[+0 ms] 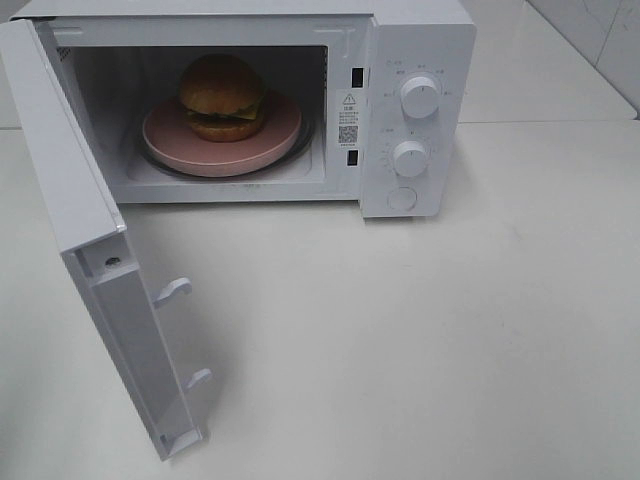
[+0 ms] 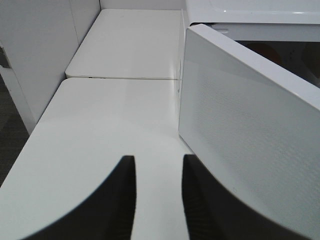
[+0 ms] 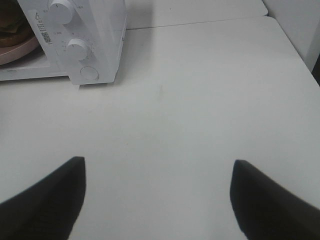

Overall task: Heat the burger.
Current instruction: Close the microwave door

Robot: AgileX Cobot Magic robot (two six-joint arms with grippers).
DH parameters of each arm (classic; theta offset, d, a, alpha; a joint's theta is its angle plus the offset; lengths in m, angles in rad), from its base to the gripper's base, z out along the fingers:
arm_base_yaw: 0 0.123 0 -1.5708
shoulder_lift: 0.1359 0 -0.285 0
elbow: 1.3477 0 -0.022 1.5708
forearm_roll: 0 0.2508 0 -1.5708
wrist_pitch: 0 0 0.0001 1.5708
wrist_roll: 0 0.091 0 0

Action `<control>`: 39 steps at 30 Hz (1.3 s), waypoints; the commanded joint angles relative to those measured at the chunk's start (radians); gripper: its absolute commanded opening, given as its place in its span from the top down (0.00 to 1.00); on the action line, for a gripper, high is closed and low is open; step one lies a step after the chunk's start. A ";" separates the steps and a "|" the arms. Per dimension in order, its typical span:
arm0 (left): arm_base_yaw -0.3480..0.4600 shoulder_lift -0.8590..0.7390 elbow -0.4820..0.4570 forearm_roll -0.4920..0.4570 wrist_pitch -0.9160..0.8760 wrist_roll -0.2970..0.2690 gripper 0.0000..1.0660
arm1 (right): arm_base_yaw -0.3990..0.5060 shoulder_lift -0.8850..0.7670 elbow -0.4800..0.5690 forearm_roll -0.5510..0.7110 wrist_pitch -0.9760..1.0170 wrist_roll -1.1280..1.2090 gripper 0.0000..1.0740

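Glossy orange-brown burger (image 1: 222, 95) on round pink plate (image 1: 277, 140) inside open white microwave (image 1: 440, 50), far side. Beside outer face of white door (image 2: 250, 135), left gripper (image 2: 157, 160) barely parted, empty; right gripper (image 3: 157, 162) wide, empty. Push flat near free edge until latched.

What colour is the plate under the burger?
Pink. The plate under the burger shows best in the exterior high view.

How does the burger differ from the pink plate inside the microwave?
The burger is orange-brown with a dark patty; the plate is plain pink. The burger stands tall and domed; the plate lies low and flat. The plate is wider, showing past the burger on both sides. Both are round, and the burger sits on the plate inside the open microwave.
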 commanded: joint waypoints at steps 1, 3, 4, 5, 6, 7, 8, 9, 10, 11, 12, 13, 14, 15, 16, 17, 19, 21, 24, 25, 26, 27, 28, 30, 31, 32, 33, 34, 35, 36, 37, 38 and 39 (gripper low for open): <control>0.004 0.058 -0.001 0.003 -0.076 -0.004 0.88 | -0.003 -0.027 0.006 -0.002 0.000 -0.008 0.29; 0.004 0.104 0.010 0.003 -0.124 -0.004 0.96 | -0.003 -0.027 0.006 -0.002 0.000 -0.008 0.29; 0.004 0.127 0.020 0.003 -0.158 -0.004 0.99 | -0.003 -0.027 0.006 -0.002 0.000 -0.008 0.29; 0.004 0.164 0.048 0.003 -0.232 0.002 1.00 | -0.003 -0.027 0.006 -0.002 0.000 -0.008 0.29; 0.004 0.164 0.048 0.003 -0.232 0.002 1.00 | -0.003 -0.027 0.006 -0.002 0.000 -0.008 0.29; 0.004 0.200 0.080 0.003 -0.334 0.002 1.00 | -0.003 -0.027 0.006 -0.002 0.000 -0.008 0.29; 0.004 0.200 0.080 0.003 -0.334 0.002 1.00 | -0.003 -0.027 0.006 -0.002 0.000 -0.008 0.29; 0.004 0.217 0.099 0.003 -0.390 0.002 1.00 | -0.003 -0.027 0.006 -0.002 0.000 -0.008 0.29; 0.004 0.244 0.136 0.003 -0.495 0.002 1.00 | -0.003 -0.027 0.006 -0.002 0.000 -0.008 0.29; 0.004 0.244 0.136 0.003 -0.495 0.002 1.00 | -0.003 -0.027 0.006 -0.002 0.000 -0.008 0.29; 0.004 0.257 0.152 0.003 -0.543 0.002 1.00 | -0.003 -0.027 0.006 -0.002 0.000 -0.008 0.29; 0.003 0.290 0.192 0.003 -0.658 0.002 1.00 | -0.003 -0.027 0.006 -0.002 0.000 -0.008 0.29; 0.003 0.290 0.192 0.003 -0.658 0.002 1.00 | -0.003 -0.027 0.006 -0.002 0.000 -0.008 0.29; 0.003 0.324 0.228 0.003 -0.760 0.002 1.00 | -0.003 -0.027 0.006 -0.002 0.000 -0.008 0.29; 0.003 0.338 0.242 0.003 -0.800 0.002 1.00 | -0.003 -0.027 0.006 -0.002 0.000 -0.008 0.29; 0.003 0.338 0.242 0.003 -0.800 0.002 1.00 | -0.003 -0.027 0.006 -0.002 0.000 -0.008 0.29; 0.003 0.373 0.273 0.003 -0.891 0.001 1.00 | -0.003 -0.027 0.006 -0.002 0.000 -0.008 0.29; 0.003 0.439 0.321 0.003 -1.043 0.000 1.00 | -0.003 -0.027 0.006 -0.002 0.000 -0.008 0.29; 0.003 0.494 0.339 0.003 -1.117 -0.005 1.00 | -0.003 -0.027 0.006 -0.002 0.000 -0.008 0.29; 0.003 0.553 0.344 0.008 -1.158 -0.008 1.00 | -0.003 -0.027 0.006 -0.002 0.000 -0.008 0.29; 0.003 0.577 0.344 0.013 -1.170 -0.008 1.00 | -0.003 -0.027 0.006 -0.002 0.000 -0.008 0.29; 0.003 0.577 0.344 0.013 -1.170 -0.008 1.00 | -0.003 -0.027 0.006 -0.002 0.000 -0.008 0.29; 0.003 0.635 0.344 0.034 -1.204 -0.008 1.00 | -0.003 -0.027 0.006 -0.002 0.000 -0.008 0.29; 0.003 0.657 0.344 0.045 -1.224 -0.008 1.00 | -0.003 -0.027 0.006 -0.002 0.000 -0.008 0.29; 0.003 0.712 0.344 0.083 -1.258 -0.022 1.00 | -0.003 -0.027 0.006 -0.002 0.000 -0.008 0.29; 0.003 0.712 0.344 0.083 -1.258 -0.022 1.00 | -0.003 -0.027 0.006 -0.002 0.000 -0.008 0.29; 0.003 0.736 0.344 0.111 -1.280 -0.048 1.00 | -0.003 -0.027 0.006 -0.002 0.000 -0.008 0.29; 0.003 0.776 0.344 0.175 -1.322 -0.107 1.00 | -0.003 -0.027 0.006 -0.002 0.000 -0.008 0.29; 0.003 0.776 0.344 0.175 -1.322 -0.107 1.00 | -0.003 -0.027 0.006 -0.002 0.000 -0.008 0.29; 0.003 0.815 0.344 0.247 -1.367 -0.168 1.00 | -0.003 -0.027 0.006 -0.002 0.000 -0.008 0.29; 0.003 0.836 0.344 0.288 -1.391 -0.193 1.00 | -0.003 -0.027 0.006 -0.002 0.000 -0.008 0.29; 0.003 0.836 0.344 0.288 -1.391 -0.193 1.00 | -0.003 -0.027 0.006 -0.002 0.000 -0.008 0.29; 0.003 0.880 0.343 0.353 -1.442 -0.219 1.00 | -0.003 -0.027 0.006 -0.002 0.000 -0.008 0.29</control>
